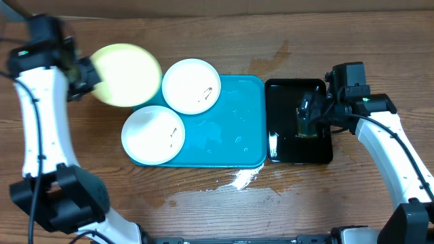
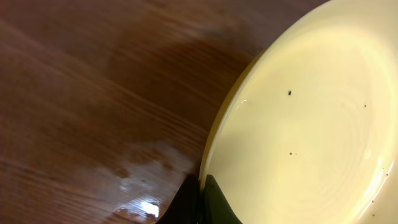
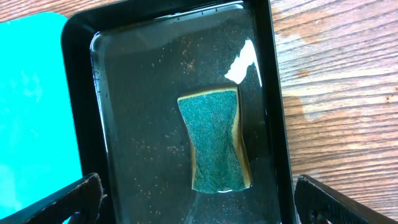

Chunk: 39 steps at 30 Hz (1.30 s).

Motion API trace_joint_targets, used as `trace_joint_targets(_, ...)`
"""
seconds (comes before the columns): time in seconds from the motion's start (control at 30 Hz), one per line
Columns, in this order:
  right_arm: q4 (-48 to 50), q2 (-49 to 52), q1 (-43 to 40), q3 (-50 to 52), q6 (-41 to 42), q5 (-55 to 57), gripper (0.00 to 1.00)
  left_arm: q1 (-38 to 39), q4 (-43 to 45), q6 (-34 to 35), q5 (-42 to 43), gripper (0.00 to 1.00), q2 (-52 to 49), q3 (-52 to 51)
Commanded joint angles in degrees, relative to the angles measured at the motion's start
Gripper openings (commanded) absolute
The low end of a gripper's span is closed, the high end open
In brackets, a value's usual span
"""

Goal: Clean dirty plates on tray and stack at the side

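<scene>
Lime-rimmed plate (image 1: 125,74), upper left, off turquoise tray (image 1: 237,142), pinched at rim by clamped left gripper (image 1: 87,73); thin hold, likely slipping under scrubbing; right gripper (image 1: 308,116) gaping over sponge (image 3: 216,140).

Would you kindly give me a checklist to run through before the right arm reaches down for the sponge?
1. Left gripper shut on the edge of the green-rimmed plate: ok.
2. Held plate off the blue tray, over the table at its left: ok.
3. Held plate clean: not ok, dark specks show on its face in the left wrist view.
4. Right gripper open wide enough for the sponge: ok.
5. Sponge lying flat in the black tray, centred between the right fingers: ok.
6. How high the right gripper is above the sponge: cannot tell.
</scene>
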<state>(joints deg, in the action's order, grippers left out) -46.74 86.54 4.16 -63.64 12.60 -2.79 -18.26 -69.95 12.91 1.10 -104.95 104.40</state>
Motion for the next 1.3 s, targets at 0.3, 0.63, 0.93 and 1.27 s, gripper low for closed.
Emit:
trace_joint_targets(0.3,0.1,0.3,-0.1,-0.5,0.1,-0.3,1.0,-7.6,0.7,4.3,-5.9,0.04,-13.3,0.7)
trace_joint_targets(0.63,0.1,0.3,-0.1,-0.5,0.1,-0.3,1.0,-7.8,6.1,3.8,-6.2,0.12,-16.7,0.7)
trace_joint_targets(0.93,0.1,0.3,-0.1,-0.5,0.1,-0.3,1.0,-8.0,3.0,-1.4,-0.7,0.55,-16.2,2.9)
trace_joint_targets(1.27,0.1,0.3,-0.1,-0.5,0.1,-0.3,1.0,-3.6,-9.3,-6.8,7.5,0.61,-12.7,5.6)
